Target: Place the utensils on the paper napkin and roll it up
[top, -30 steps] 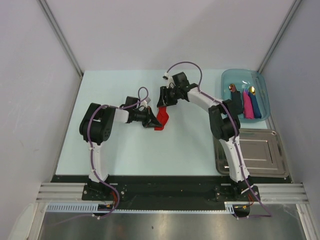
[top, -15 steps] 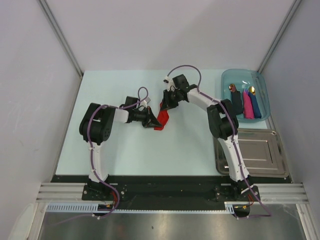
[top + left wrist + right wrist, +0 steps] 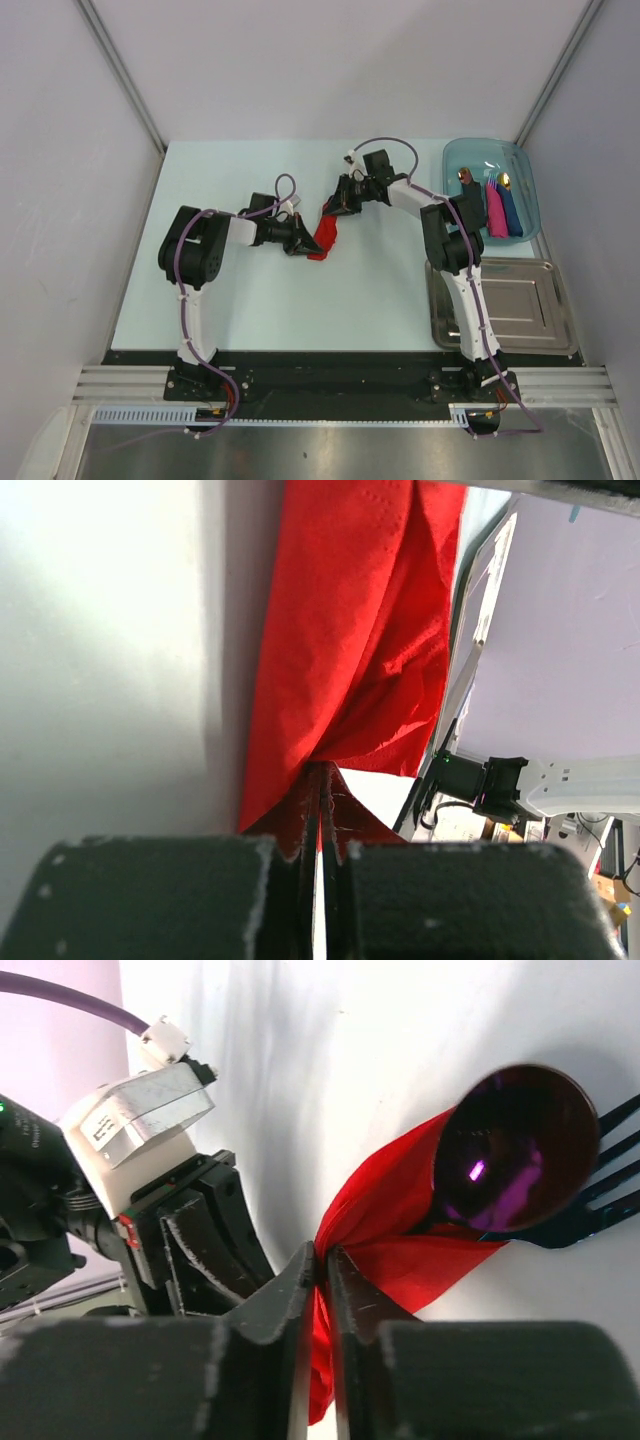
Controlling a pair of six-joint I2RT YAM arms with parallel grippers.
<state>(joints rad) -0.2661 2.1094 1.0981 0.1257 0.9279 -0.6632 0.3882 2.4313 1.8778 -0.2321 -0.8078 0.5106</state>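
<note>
Red paper napkin (image 3: 322,238): we see it bunched into a loose roll on the pale worktop (image 3: 250,300), between the two arms and pinched at both ends.

Left gripper (image 3: 300,243): its fingers (image 3: 150,900) are pressed together on a corner of the napkin (image 3: 350,650), with the red paper fanning away from the pinch.

Right gripper (image 3: 335,207): its fingers (image 3: 250,1360) are nearly together and pinch a gathered fold of the napkin (image 3: 385,1220).

Shiny purple-bowled spoon (image 3: 515,1145): the bowl pokes out of the napkin's open end, just past the right gripper's pinch.

Fork with dark-looking tines (image 3: 585,1222): it lies beside the spoon bowl, the tines sticking out of the same end. We cannot tell its true colour here.

Change since a second ago: we see the right wrist and its purple cable loop further to the right, and the right fingers, then wider apart, are now closed on the paper. The left arm and the napkin look much as before.

Clear blue-green tray (image 3: 455,160): at the far right, it holds finished rolls (image 3: 495,210).

Steel tray (image 3: 545,330): it sits on the near right, beside the right arm.
</note>
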